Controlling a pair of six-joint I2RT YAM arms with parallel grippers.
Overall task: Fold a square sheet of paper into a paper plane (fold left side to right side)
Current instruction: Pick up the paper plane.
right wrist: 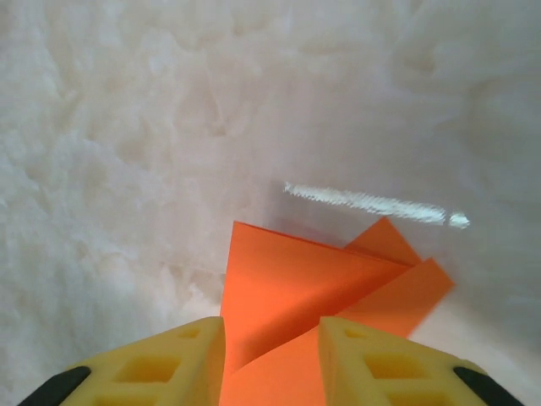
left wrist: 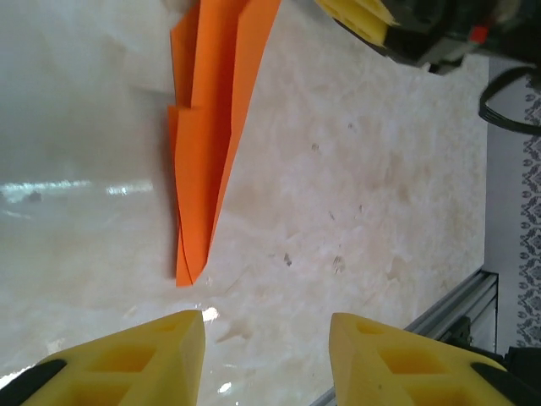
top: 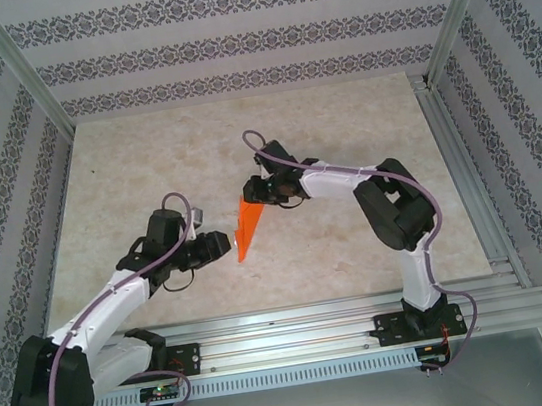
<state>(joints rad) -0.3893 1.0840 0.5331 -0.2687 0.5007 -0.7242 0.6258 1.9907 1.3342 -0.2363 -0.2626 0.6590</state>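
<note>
Straddling the wide end of the orange paper plane (top: 245, 229) (right wrist: 313, 288), our right gripper (top: 253, 193) (right wrist: 270, 364) stands with jaws parted. Our left gripper (top: 224, 245) (left wrist: 266, 355), also released, hovers just short of its pointed tip. It lies near the middle of the table (top: 339, 113).

**One plane, two arms, four fingers**

One orange paper plane (top: 245, 229) and one table (top: 144, 160). Two arms (top: 104, 307), so two grippers: the left gripper (top: 222, 244) and the right gripper (top: 252, 192). Two yellow fingers (left wrist: 161, 355) on each, four in all
</note>
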